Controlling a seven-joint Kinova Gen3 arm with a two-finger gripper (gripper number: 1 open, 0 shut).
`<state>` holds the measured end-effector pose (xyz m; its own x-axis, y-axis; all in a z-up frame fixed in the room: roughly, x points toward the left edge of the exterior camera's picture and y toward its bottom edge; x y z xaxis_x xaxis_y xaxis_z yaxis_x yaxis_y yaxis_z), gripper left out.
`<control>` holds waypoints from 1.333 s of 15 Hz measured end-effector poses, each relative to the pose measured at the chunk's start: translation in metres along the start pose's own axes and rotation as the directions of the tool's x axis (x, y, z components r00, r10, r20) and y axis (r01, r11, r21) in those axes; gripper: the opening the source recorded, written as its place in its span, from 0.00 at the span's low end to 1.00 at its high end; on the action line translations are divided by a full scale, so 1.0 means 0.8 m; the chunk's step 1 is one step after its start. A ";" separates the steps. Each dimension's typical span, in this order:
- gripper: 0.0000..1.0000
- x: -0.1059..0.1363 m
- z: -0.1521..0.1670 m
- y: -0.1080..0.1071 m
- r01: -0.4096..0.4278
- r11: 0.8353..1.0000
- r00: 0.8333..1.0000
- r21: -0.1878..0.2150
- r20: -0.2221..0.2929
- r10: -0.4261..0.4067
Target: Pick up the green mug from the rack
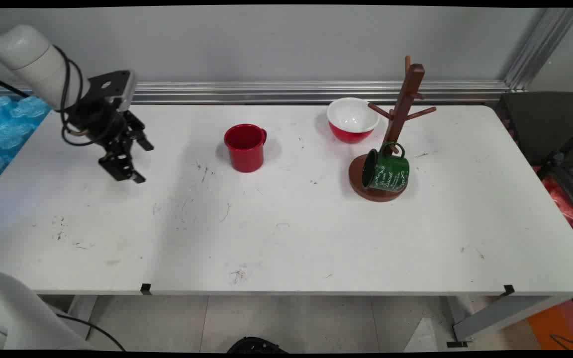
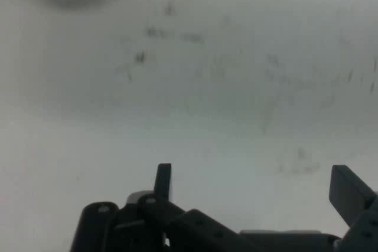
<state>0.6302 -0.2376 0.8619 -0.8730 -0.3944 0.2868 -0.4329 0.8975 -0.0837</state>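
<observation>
The white table [image 1: 286, 238] stretches wide, scuffed with dark marks. Over its left end hangs the gripper [image 1: 135, 164], its fingers [image 2: 348, 193] spread well apart and holding nothing — only bare tabletop shows between them in the hand view. Far off to the right stands a wooden mug tree [image 1: 401, 129], with a green mug [image 1: 386, 171] hanging by its handle from a low peg. A red-and-white bowl [image 1: 352, 119] sits just behind the tree. Nearest the gripper, though still apart from it, is a red mug [image 1: 244, 147] — upright, looks like stiff, smooth enamel, likely light and slippery; its rim or handle seems the place to take hold.
</observation>
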 end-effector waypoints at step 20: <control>1.00 0.229 0.004 0.008 0.073 0.984 0.851 -0.161 -0.505 -0.146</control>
<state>0.4668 -0.3047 0.9107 -0.5665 -0.3668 0.7379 -0.4535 0.8864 0.0925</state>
